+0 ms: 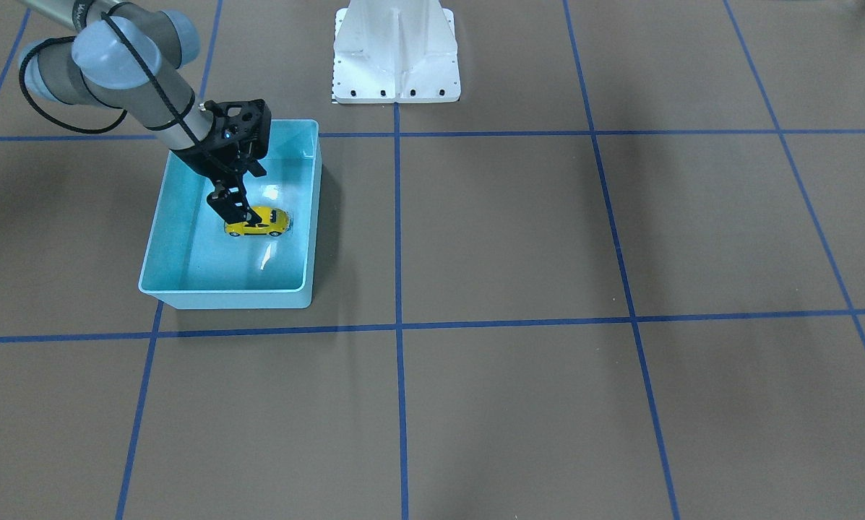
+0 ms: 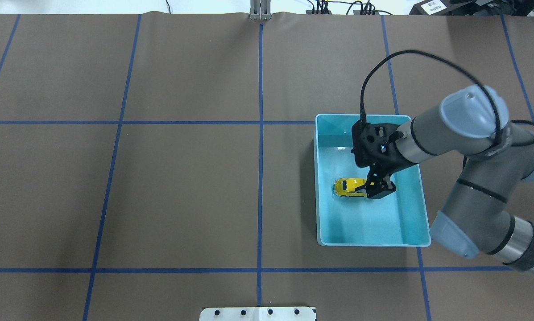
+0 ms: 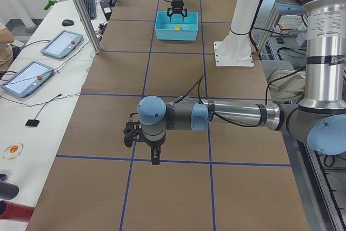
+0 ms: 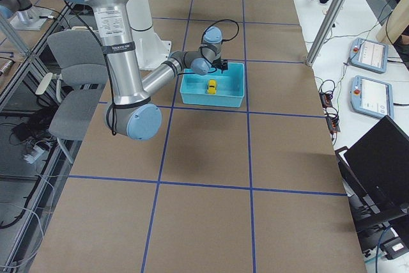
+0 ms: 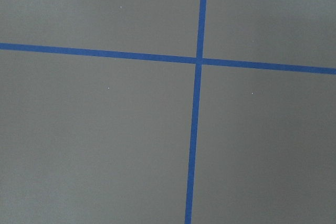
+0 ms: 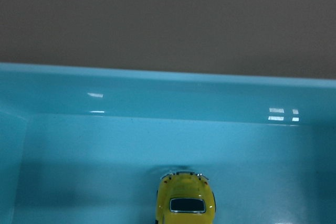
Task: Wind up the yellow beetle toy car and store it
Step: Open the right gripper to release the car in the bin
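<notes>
The yellow beetle toy car (image 1: 260, 222) (image 2: 349, 187) rests on its wheels on the floor of the light blue bin (image 1: 222, 291) (image 2: 374, 244). My right gripper (image 1: 238, 214) (image 2: 378, 189) reaches down into the bin at the car's rear end, its fingers open and spread just above the car. Only the car's roof and rear (image 6: 185, 203) show at the bottom edge of the right wrist view, against the bin floor (image 6: 168, 93). My left gripper (image 3: 155, 159) hangs low over bare table far from the bin; I cannot tell whether it is open or shut.
The robot's white base (image 1: 396, 50) stands near the bin. Blue tape lines (image 5: 197, 129) cross the brown table cover. Beyond the table's far edge, tablets (image 3: 60, 44) lie on a side bench.
</notes>
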Robot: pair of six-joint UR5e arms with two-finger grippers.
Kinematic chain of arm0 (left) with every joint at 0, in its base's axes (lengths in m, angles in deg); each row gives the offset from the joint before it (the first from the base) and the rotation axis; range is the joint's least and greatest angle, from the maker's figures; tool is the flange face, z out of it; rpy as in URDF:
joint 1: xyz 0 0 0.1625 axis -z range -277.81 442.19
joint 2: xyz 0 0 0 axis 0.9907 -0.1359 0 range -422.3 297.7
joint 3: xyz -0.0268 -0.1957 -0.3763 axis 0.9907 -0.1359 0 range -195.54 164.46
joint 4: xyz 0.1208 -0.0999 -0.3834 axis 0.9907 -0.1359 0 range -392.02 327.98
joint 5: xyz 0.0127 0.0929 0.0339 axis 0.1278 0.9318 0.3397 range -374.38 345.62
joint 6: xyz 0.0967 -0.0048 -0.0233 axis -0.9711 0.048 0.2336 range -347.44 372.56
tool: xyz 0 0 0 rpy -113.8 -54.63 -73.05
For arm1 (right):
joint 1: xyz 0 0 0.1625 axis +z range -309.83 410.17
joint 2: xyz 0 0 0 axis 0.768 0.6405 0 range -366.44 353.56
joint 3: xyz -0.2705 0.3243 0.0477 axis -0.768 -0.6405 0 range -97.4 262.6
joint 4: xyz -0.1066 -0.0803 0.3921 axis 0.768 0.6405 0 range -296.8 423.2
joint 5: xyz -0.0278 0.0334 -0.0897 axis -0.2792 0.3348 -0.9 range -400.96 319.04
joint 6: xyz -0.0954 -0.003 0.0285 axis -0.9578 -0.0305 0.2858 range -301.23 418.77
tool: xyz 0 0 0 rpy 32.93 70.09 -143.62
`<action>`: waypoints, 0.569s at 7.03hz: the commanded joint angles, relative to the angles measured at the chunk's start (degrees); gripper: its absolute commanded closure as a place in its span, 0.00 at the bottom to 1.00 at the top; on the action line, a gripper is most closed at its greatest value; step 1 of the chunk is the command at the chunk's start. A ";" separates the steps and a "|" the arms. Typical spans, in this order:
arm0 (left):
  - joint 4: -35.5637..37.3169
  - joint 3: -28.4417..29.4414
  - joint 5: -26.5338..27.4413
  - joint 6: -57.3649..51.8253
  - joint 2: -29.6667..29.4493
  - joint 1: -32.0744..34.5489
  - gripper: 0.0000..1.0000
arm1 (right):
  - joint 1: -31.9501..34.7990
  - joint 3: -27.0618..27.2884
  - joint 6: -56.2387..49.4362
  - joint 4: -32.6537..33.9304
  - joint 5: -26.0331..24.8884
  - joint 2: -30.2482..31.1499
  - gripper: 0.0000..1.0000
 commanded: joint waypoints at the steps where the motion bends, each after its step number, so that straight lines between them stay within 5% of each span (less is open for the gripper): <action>1: 0.04 0.04 0.00 -0.02 -0.06 -0.02 0.00 | 11.11 2.98 8.23 0.10 7.50 -0.23 0.00; 4: 0.04 -0.05 -0.53 0.07 -0.06 -0.02 0.00 | 27.87 1.08 36.76 0.80 6.54 8.87 0.00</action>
